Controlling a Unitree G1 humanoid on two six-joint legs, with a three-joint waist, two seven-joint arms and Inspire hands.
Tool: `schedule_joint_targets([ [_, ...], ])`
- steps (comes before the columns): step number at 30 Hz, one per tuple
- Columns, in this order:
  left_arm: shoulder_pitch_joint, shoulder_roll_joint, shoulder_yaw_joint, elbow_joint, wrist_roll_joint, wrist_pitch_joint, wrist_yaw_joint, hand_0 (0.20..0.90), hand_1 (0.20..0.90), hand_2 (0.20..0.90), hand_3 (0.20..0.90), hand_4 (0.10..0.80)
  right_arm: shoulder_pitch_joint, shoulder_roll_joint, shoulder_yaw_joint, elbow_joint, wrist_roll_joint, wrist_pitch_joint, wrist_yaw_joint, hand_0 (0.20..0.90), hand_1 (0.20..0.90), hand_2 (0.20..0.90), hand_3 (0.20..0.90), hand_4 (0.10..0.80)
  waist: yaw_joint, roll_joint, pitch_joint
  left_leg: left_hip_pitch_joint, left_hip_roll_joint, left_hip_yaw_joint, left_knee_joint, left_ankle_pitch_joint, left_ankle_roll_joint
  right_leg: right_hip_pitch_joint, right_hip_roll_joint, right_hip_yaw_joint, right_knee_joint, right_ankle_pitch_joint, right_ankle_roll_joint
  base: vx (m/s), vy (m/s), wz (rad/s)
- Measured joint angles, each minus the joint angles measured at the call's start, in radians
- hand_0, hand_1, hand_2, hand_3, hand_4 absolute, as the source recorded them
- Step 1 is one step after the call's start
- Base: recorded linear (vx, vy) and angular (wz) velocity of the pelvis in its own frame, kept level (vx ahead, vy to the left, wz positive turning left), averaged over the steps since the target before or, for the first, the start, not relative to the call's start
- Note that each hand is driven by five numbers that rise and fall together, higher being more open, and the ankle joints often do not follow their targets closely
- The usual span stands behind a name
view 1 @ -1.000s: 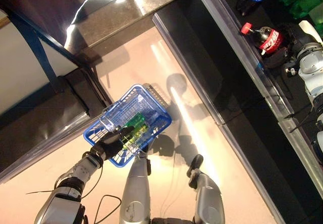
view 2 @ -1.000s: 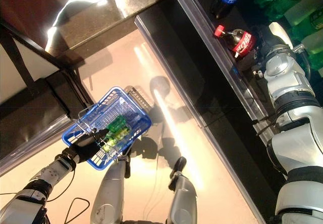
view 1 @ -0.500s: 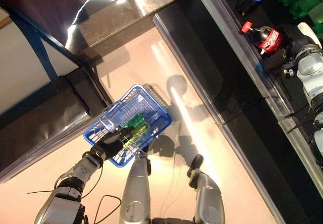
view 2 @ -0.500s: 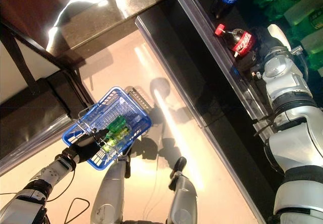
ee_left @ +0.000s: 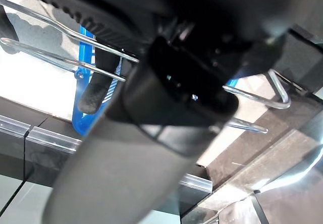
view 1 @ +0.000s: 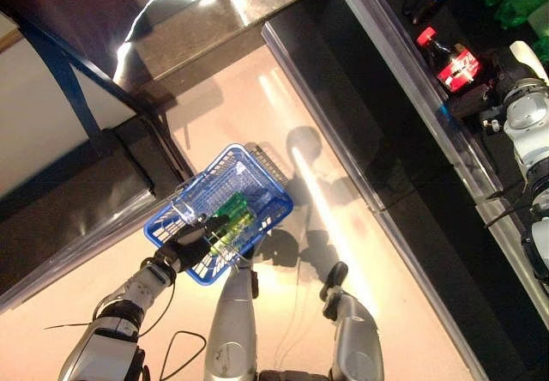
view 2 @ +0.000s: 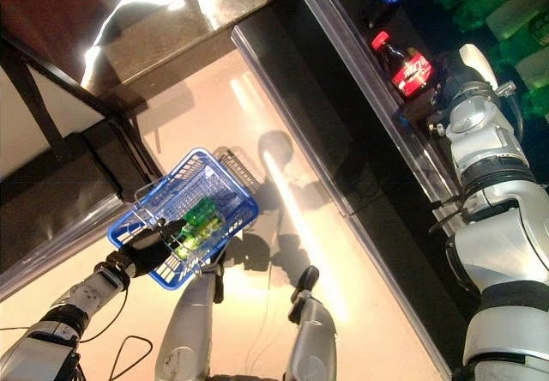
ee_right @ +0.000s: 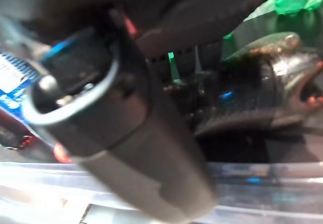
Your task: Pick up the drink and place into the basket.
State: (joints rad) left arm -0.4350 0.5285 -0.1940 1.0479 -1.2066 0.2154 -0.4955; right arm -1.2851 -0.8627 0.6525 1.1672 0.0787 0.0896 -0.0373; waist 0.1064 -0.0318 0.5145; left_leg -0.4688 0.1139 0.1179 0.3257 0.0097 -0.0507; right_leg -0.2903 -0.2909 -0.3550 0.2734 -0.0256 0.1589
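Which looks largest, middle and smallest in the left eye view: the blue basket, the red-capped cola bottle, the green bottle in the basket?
1. Blue basket, held by the left hand.
2 and 3. Red-capped cola bottle at the right hand, and green bottle: they look alike, and both are partly hidden, so no ranking.

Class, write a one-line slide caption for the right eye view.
Left hand holds blue wire basket with green bottles; right hand at red-capped cola bottle.
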Motion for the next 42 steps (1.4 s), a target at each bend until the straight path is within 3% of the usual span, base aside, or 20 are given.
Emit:
schedule_joint_targets([
  [32,0.0,0.0,-0.025,0.0,-0.011,-0.001,-0.007,0.3,0.3,0.3,0.2,0.1,0.005,0.005,-0.028,0.001,0.013,-0.021,-0.019,0.3,0.3,0.3,0.2,0.1,-0.003,0.007,0.001,0.016,-0.007,0.004,-0.046,0.026,-0.001,-0.007,-0.005,0.002,-0.002,0.002,-0.003,0.0,0.0,0.0],
  [42,0.056,-0.01,-0.024,-0.016,-0.011,-0.004,-0.007,0.3,0.3,0.3,0.2,0.1,0.151,0.005,-0.079,-0.13,0.039,-0.037,-0.055,0.3,0.3,0.3,0.2,0.1,-0.003,0.005,0.0,0.138,-0.01,0.015,-0.158,0.065,-0.009,0.111,0.017,-0.015,-0.117,0.046,-0.001,0.042,-0.027,-0.02],
])
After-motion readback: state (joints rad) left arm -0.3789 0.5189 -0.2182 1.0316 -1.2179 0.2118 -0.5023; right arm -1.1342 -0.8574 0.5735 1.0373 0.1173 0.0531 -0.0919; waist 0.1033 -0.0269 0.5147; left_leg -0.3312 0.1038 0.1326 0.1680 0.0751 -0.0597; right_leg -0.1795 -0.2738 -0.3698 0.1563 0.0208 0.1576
